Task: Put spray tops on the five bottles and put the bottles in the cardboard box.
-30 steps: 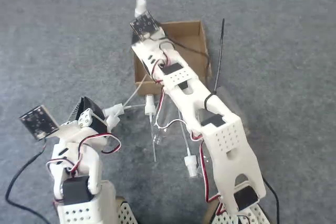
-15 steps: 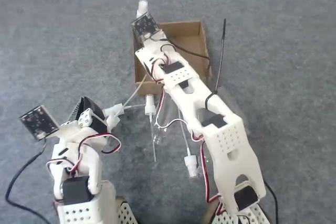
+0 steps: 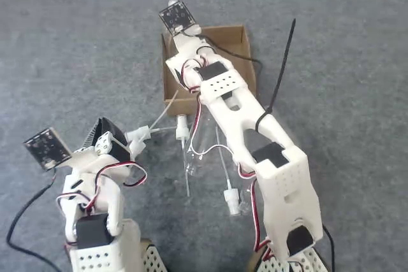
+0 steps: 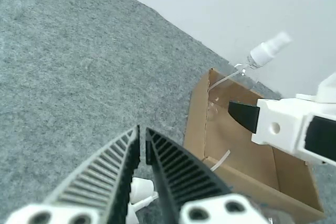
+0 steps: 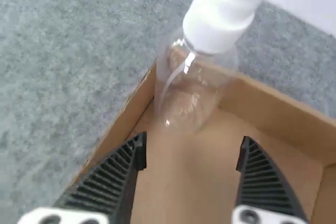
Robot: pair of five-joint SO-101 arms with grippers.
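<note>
A clear bottle (image 5: 194, 93) with a white spray top (image 5: 231, 3) leans in the far corner of the cardboard box (image 5: 262, 108). My right gripper (image 5: 189, 153) hangs open over the box floor just short of it, fingers apart on either side. From the left wrist view the same bottle (image 4: 262, 56) pokes above the box (image 4: 199, 114). My left gripper (image 4: 142, 135) is shut, low over the carpet, with a loose spray top (image 4: 142, 190) beneath it. An uncapped bottle (image 3: 191, 151) lies on the carpet before the box (image 3: 245, 49).
The right arm (image 3: 217, 87) stretches over the box. A spray top with its tube (image 3: 233, 202) lies near the right arm's base, another (image 3: 139, 135) beside the left gripper. A black cable tie (image 3: 280, 74) sticks out from the right arm. Grey carpet surrounds everything.
The right arm has stretched farther over the box and swung slightly right, so its wrist now covers most of the bottle's top. The left arm has stayed still.
</note>
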